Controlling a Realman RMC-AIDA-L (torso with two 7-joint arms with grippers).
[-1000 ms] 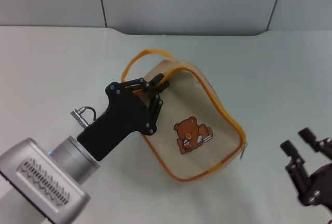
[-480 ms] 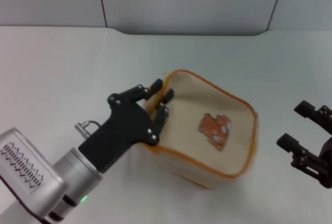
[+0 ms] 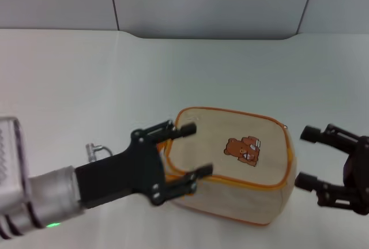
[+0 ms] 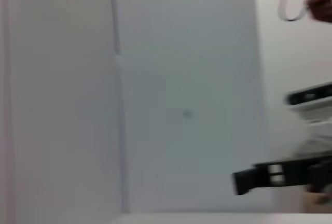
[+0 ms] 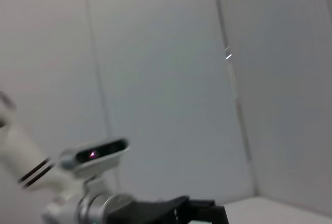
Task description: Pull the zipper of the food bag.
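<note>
While the white table (image 3: 69, 70) carries just one food bag (image 3: 233, 165), bear face up, the left hand (image 3: 193, 151) straddles its near-left corner, fingers spread wide, gripping nothing. One right hand (image 3: 305, 158) waits just beside the opposite end, also wide. Judged step: steadying; next, find the zipper (image 3: 285, 127), barely visible.
</note>
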